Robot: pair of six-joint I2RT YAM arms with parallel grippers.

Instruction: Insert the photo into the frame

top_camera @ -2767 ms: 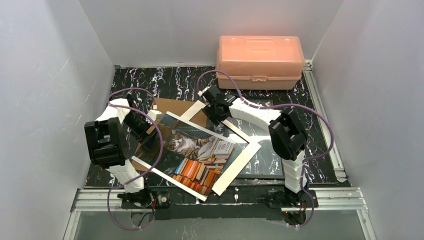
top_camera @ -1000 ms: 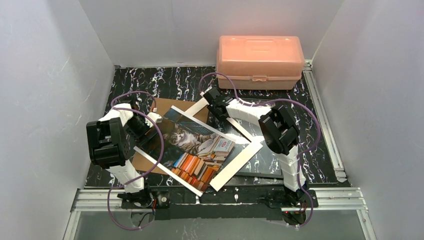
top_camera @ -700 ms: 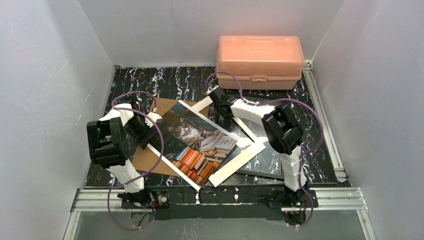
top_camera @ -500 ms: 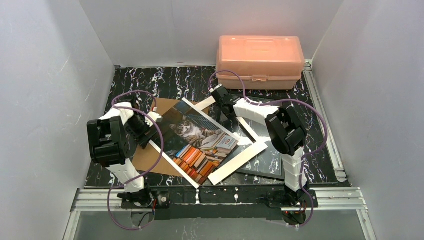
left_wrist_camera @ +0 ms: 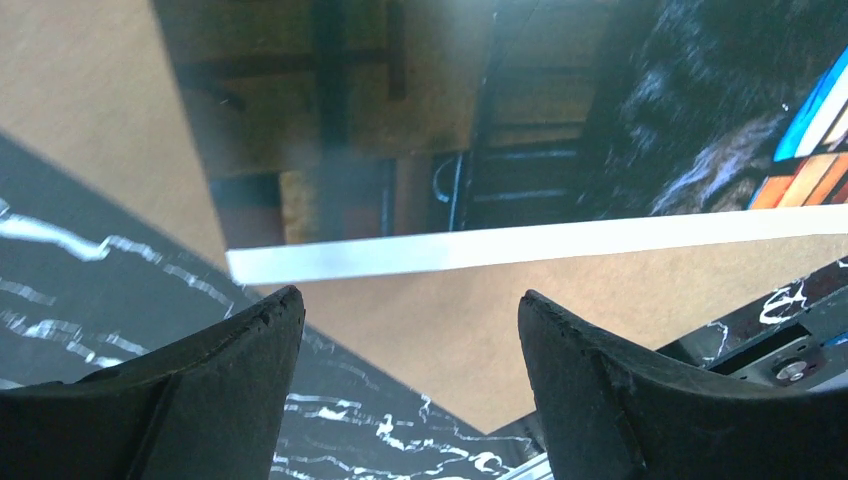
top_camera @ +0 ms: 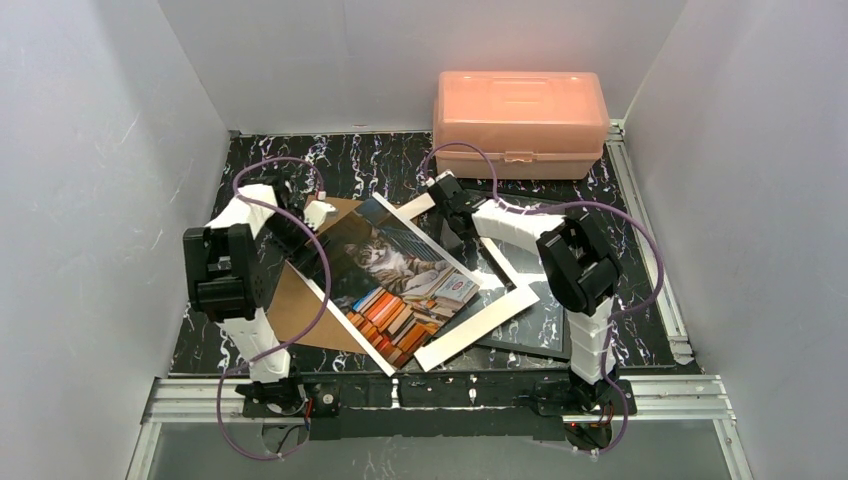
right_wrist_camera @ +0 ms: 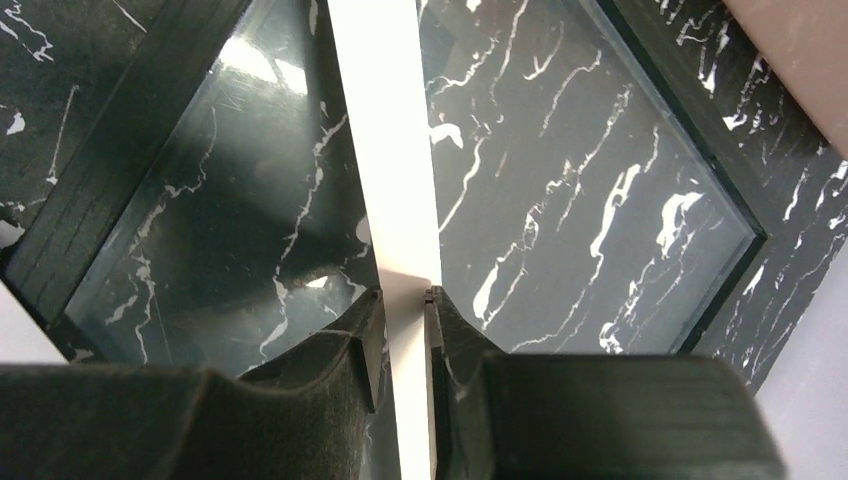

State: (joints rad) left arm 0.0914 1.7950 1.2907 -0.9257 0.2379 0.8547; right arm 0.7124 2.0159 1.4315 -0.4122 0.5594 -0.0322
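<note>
The right gripper (right_wrist_camera: 405, 300) has its jaws closed to a narrow slit on a strip of the separate white mat. One fingertip bears on each long edge of the strip, and the strip runs broad face up between them, above the glass pane of the frame (right_wrist_camera: 120, 160). In the top view, this gripper (top_camera: 447, 197) grips the mat (top_camera: 400, 275) at its far corner.

The left gripper (left_wrist_camera: 410, 305) has its jaws set wide apart, with nothing between them. Its fingers (left_wrist_camera: 230, 380) touch no object. Under them lie the white edge of the photo (left_wrist_camera: 500, 245), the brown backing board (left_wrist_camera: 480, 340) and the black marble table (left_wrist_camera: 90, 280). In the top view, this gripper (top_camera: 318, 212) hovers at the photo's left far edge.

Position of the photo:
- It faces picture side up, with the cat toward the far side and the books toward the near side.
- It is turned at an angle to the frame (top_camera: 545, 322) and is not seated in it.
- Its right part overlaps the left part of the frame.
- Its left part lies over the backing board (top_camera: 290, 310).

The frame lies flat on the table (top_camera: 370, 165) in front of the right arm. A pink plastic box (top_camera: 520, 120) stands just behind it at the far edge.
</note>
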